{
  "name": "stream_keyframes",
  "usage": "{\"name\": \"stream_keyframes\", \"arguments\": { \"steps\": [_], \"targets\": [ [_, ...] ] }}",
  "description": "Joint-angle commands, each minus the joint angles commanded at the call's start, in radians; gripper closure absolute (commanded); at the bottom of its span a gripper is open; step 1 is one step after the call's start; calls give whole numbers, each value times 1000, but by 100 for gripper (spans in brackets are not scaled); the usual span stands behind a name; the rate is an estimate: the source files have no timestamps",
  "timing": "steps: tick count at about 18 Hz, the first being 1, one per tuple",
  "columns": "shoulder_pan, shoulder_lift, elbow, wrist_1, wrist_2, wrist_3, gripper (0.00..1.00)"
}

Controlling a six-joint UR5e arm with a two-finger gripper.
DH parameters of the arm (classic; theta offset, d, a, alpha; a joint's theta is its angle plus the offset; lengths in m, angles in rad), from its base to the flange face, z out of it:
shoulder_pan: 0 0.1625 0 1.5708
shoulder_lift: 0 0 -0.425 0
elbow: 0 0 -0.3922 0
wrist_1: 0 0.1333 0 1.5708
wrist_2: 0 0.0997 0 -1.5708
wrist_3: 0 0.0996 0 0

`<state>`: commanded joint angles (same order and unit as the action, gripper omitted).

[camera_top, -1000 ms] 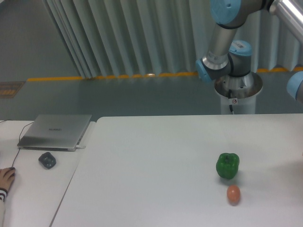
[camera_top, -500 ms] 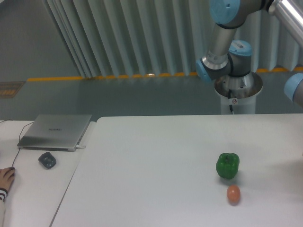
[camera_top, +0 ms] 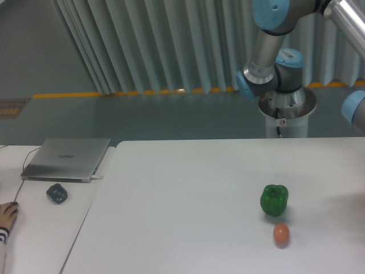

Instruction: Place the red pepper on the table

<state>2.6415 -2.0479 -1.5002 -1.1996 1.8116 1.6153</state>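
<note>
The red pepper is out of view. The white table (camera_top: 188,200) fills the lower right of the camera view. Only the arm's base and upper links (camera_top: 274,51) show at the top right, plus a blue joint (camera_top: 355,111) at the right edge. The gripper itself lies beyond the frame's right edge, so its fingers do not show.
A green bell pepper (camera_top: 274,200) stands on the table at the right, with a small orange-brown egg-shaped thing (camera_top: 281,234) just in front of it. On the off-white desk at the left lie a closed laptop (camera_top: 68,158), a dark mouse (camera_top: 57,193) and a person's hand (camera_top: 7,217).
The blue joint at the right edge has crept slightly further into view. Nothing on the table has moved.
</note>
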Motion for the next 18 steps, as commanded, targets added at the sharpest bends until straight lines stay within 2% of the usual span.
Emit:
{"name": "stream_keyframes", "arguments": {
  "steps": [1, 2, 4, 6, 16, 18],
  "targets": [
    [0, -2, 2, -8, 0, 0, 19],
    [0, -2, 5, -17, 3, 0, 31],
    [0, -3, 9, -26, 14, 2, 36],
    [0, -2, 12, -37, 17, 2, 56],
    [0, 11, 55, -109, 8, 2, 57],
    [-2, 17, 81, -156, 5, 2, 57]
  ]
}}
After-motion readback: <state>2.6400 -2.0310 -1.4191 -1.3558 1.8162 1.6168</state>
